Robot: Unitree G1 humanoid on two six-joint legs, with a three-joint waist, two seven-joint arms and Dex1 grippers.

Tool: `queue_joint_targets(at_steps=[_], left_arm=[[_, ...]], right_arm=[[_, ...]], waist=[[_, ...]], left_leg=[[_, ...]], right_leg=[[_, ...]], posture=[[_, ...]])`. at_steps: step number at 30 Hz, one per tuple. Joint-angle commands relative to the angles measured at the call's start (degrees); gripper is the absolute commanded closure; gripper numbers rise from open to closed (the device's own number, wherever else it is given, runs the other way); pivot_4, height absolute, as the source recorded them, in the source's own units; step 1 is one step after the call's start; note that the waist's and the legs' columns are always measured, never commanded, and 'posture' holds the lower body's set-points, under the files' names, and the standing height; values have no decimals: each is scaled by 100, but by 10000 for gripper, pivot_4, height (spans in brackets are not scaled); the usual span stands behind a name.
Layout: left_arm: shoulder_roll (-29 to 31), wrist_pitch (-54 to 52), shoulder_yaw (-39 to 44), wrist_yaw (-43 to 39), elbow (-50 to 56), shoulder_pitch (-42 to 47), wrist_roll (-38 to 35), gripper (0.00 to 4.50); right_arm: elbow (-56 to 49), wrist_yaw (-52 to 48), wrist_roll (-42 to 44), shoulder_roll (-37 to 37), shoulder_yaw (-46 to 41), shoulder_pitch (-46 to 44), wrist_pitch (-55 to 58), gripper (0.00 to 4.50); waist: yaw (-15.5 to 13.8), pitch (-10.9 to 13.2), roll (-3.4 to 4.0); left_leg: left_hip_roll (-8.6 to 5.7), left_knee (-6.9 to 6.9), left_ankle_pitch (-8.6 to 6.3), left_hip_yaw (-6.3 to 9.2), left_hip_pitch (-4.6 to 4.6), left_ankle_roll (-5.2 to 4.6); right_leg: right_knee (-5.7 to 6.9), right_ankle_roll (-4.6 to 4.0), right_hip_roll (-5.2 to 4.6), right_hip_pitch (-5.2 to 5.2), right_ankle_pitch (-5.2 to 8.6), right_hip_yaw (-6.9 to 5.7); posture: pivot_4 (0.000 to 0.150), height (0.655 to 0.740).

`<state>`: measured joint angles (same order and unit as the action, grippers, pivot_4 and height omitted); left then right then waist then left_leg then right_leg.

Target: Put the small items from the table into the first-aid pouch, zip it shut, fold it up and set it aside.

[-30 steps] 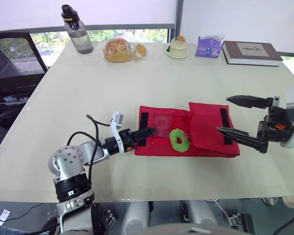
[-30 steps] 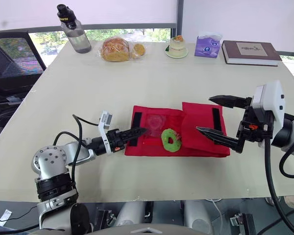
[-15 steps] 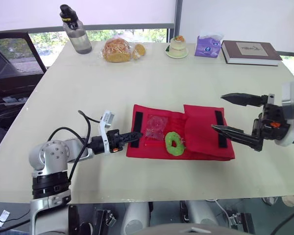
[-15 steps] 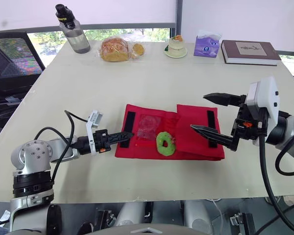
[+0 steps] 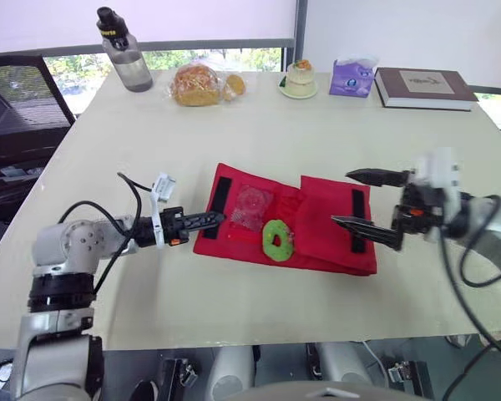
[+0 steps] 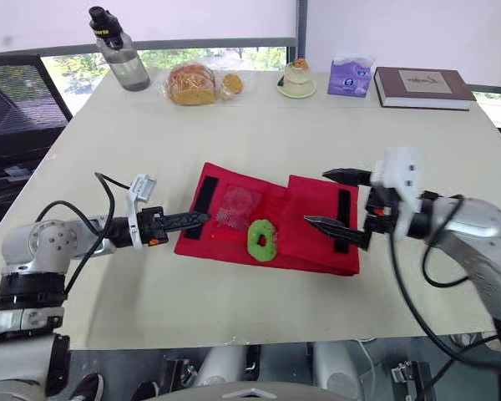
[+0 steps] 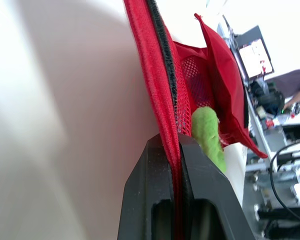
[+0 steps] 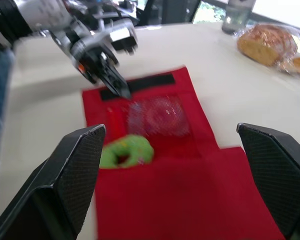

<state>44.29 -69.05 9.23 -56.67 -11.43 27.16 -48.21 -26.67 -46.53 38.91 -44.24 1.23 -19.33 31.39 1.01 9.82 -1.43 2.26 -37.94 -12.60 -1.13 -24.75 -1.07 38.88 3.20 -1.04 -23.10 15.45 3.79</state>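
the left pincer [image 5: 212,219] is clamped on the edge of the red pouch [image 5: 321,213], which lies spread between both pincers. a green ring [image 5: 276,240] sits on it just beyond those tips. the right pincer [image 5: 345,199] gapes wide over the opposite flap.

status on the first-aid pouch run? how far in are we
Early-to-mid. Done: the green ring lies on the opened red pouch; whether it is tucked in, I can't tell. In hand: the left end effector is shut on the pouch's left edge, and the right end effector is open above the right flap. Left: zip, fold, set aside; the pouch lies unzipped and spread on the table.
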Motion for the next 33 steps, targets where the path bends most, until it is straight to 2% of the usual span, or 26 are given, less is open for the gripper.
queue_joint_targets(at_steps=[1, 3, 7, 8, 10, 12, 18, 25, 29, 33], left_arm=[[251, 285, -146, -658, -152, 340, 103, 44764], [303, 263, -267, -845, -96, 511, 117, 45000], [306, 208, -419, -1041, 62, 787, 117, 45000], [272, 168, -418, -1031, 94, 866, 89, 45000], [183, 108, -397, -1008, 189, 1023, 9, 45000], [54, -36, -347, -949, 285, 1191, -120, 45000], [-1022, -307, -280, -565, 696, 1939, -639, 45000], [-1565, 83, -1155, -964, 562, 2223, -267, 45000], [-1710, 408, -1425, -1216, 160, 2325, 36, 45000], [-1692, 534, -1456, -1526, 64, 2273, 82, 45000]], right_arm=[[737, -403, -1053, 176, 772, -379, -738, 2522], [1247, -494, -1535, 371, 1131, -549, -1052, 8498], [2023, -508, -2306, 619, 1609, -713, -1290, 28450], [2174, -580, -2529, 614, 1754, -732, -1400, 35134], [2388, -597, -2774, 686, 1923, -748, -1427, 43782], [2538, -616, -3017, 744, 2086, -795, -1455, 44524], [2822, -520, -3603, 1037, 2400, -888, -1269, 44524], [2885, -461, -3505, 1450, 2120, -862, -1150, 44524], [2589, -313, -2971, 1712, 1428, -833, -941, 44524], [1899, -93, -1871, 2082, 405, -690, -340, 44524]], waist=[[3, 2, 4], [-3, 3, 3], [-28, 3, 3], [-27, 3, 3], [-24, 2, 1], [-26, 2, 0], [27, -3, -7], [138, -3, -7], [140, -3, -6], [131, 0, -3]], left_leg=[[0, 0, 0, -2, 0, 0], [0, 1, 0, -5, -5, 0], [-3, 5, 0, -5, -23, 0], [-4, 7, 0, -4, -27, 0], [-4, 10, 0, -2, -27, 1], [-4, 9, 0, -3, -24, 1], [1, -34, 1, 1, 2, 1], [2, -36, 1, 6, 17, 1], [2, -34, 1, 3, 16, 1], [1, -33, 1, 5, 7, 1]], right_leg=[[1, 1, 2, -1, -1, 1], [2, 6, 1, -7, -3, 2], [1, 8, 3, -19, -4, -1], [1, 8, 2, -23, -4, -1], [1, 8, 2, -24, -4, 0], [3, 9, 3, -20, -4, -2], [4, 11, 10, 32, -4, -28], [14, 16, 17, 35, -17, -13], [12, 16, 18, 33, -18, -11], [11, 15, 16, 29, -18, -11]], posture=[[1500, 7400], [1500, 7400], [1500, 7400], [1500, 7400], [1500, 7400], [1500, 7400], [1500, 7400], [1500, 7400], [1500, 7400], [1500, 7400]])
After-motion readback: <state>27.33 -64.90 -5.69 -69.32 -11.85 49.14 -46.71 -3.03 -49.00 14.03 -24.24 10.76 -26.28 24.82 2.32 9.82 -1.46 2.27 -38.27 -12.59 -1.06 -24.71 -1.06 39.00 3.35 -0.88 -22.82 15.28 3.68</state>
